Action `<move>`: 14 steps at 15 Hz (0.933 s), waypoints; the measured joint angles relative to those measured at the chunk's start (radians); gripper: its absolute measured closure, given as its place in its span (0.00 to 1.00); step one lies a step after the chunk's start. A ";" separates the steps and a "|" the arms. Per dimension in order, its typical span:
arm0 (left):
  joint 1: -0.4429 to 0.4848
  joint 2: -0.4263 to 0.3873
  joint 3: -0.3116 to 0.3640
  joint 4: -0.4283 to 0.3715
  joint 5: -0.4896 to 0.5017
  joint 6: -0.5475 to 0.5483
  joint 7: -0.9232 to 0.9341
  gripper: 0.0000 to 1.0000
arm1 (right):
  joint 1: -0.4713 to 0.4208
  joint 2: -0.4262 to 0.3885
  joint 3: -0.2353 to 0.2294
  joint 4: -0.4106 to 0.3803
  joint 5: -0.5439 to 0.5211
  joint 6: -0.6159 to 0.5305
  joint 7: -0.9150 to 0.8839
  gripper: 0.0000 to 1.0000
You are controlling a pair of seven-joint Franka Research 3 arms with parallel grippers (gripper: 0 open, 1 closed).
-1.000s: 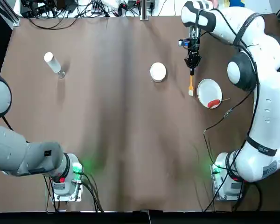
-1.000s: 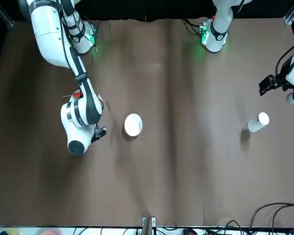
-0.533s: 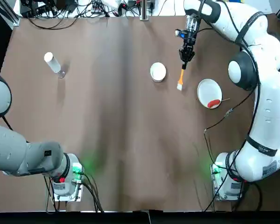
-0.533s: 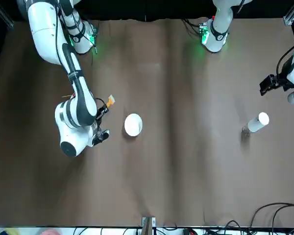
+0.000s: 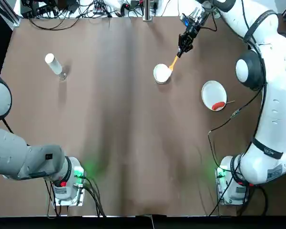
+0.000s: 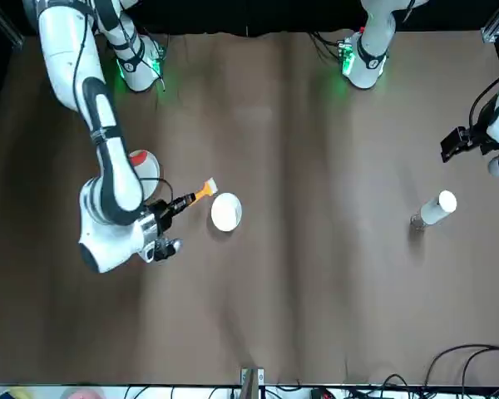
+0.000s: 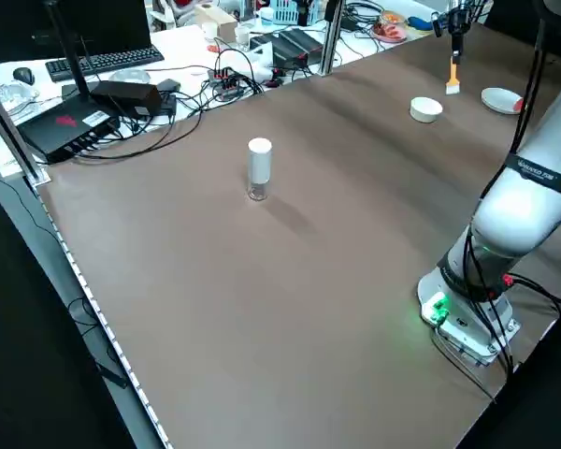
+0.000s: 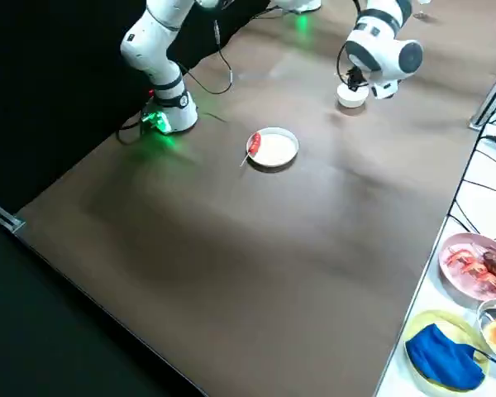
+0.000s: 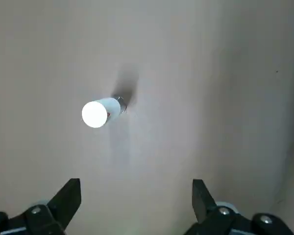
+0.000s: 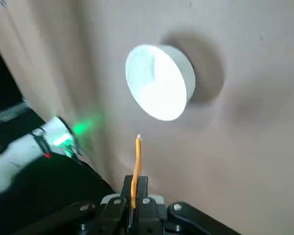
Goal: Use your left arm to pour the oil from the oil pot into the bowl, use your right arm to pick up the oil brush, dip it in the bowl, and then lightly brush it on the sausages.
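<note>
Right gripper (image 10: 135, 188), closed around the brush (image 10: 137, 164), beside the bowl (image 10: 160, 81); the bristle end slants toward the bowl from the robot's right, so putting the brush in probably needs a short leftward shift, then lowering; left gripper (image 9: 137, 196), spread and empty, parked away from the bottle (image 9: 102, 112).

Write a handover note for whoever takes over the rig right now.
Right pincer: shut on the oil brush, beside the bowl, bristles angled toward it.
Left pincer: open and empty, over the table on the robot's left.
Oil pot: standing upright on the left, ungripped.
Sausage: on the plate, right of the bowl, its skewer over the rim.
Done: brush picked up.
Left: lower the brush into the bowl and let go of it. I can't tell whether oil is in the bowl; check before letting go.
</note>
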 joint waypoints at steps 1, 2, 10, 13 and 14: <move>0.000 0.000 0.000 0.000 0.000 0.000 0.000 0.00 | -0.015 0.002 0.000 -0.009 0.031 0.019 0.001 0.95; 0.000 0.000 0.000 0.000 0.000 0.000 0.000 0.00 | -0.027 0.005 0.000 -0.021 0.058 0.047 0.001 0.95; 0.000 0.000 0.000 0.000 0.000 0.000 0.000 0.00 | -0.014 0.040 0.011 -0.109 0.158 0.264 0.003 0.95; 0.000 0.000 0.000 0.000 0.000 0.000 0.000 0.00 | 0.007 0.051 0.014 -0.130 0.159 0.312 0.003 0.95; -0.001 0.000 0.000 0.000 0.000 0.000 -0.001 0.00 | 0.015 0.053 0.014 -0.134 0.160 0.325 0.004 0.95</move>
